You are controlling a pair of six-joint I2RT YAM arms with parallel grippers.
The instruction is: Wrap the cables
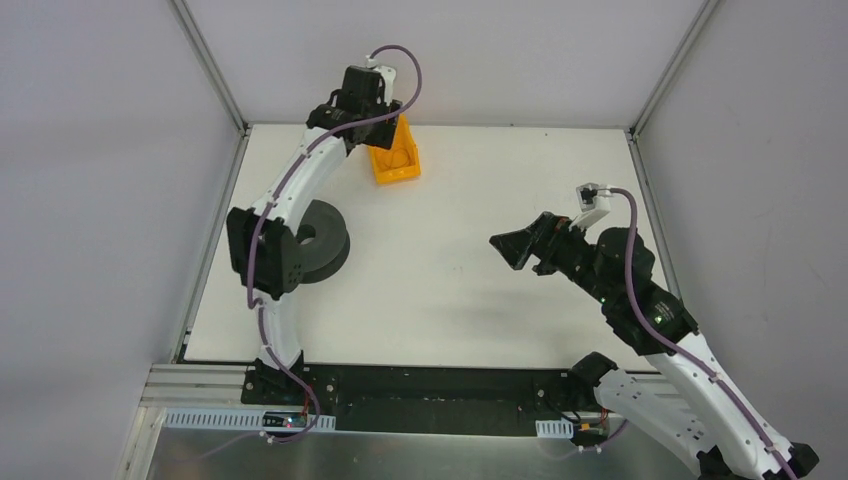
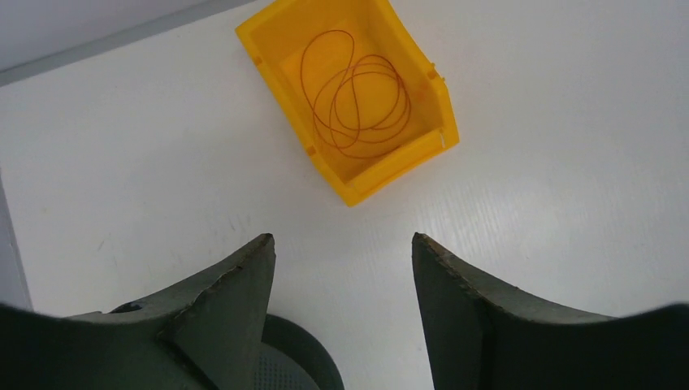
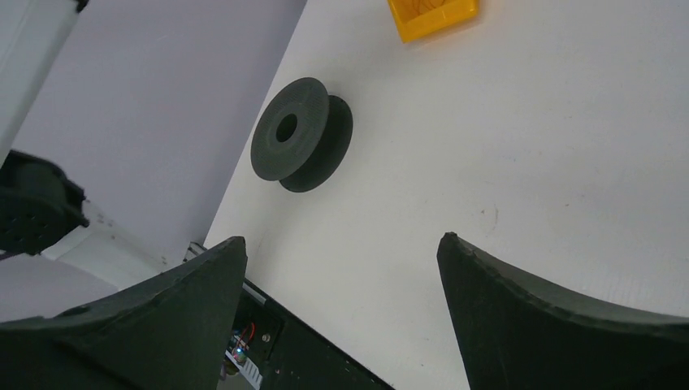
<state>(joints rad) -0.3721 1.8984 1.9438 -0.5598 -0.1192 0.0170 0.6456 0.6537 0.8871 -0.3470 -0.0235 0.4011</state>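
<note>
The cables (image 2: 357,101) are one thin reddish-brown wire, lying in loose loops inside a yellow bin (image 2: 422,154). The bin (image 1: 395,160) stands at the back of the white table. My left gripper (image 2: 342,237) is open and empty; it hovers above the table just short of the bin, and in the top view (image 1: 365,118) it is over the bin's far-left side. My right gripper (image 3: 342,238) is open and empty, raised over the right-middle of the table (image 1: 510,250) and facing left.
A black spool (image 1: 325,240) lies on the left of the table beside my left arm; it also shows in the right wrist view (image 3: 301,134). The bin's edge shows at the top of that view (image 3: 431,15). Grey walls enclose the table.
</note>
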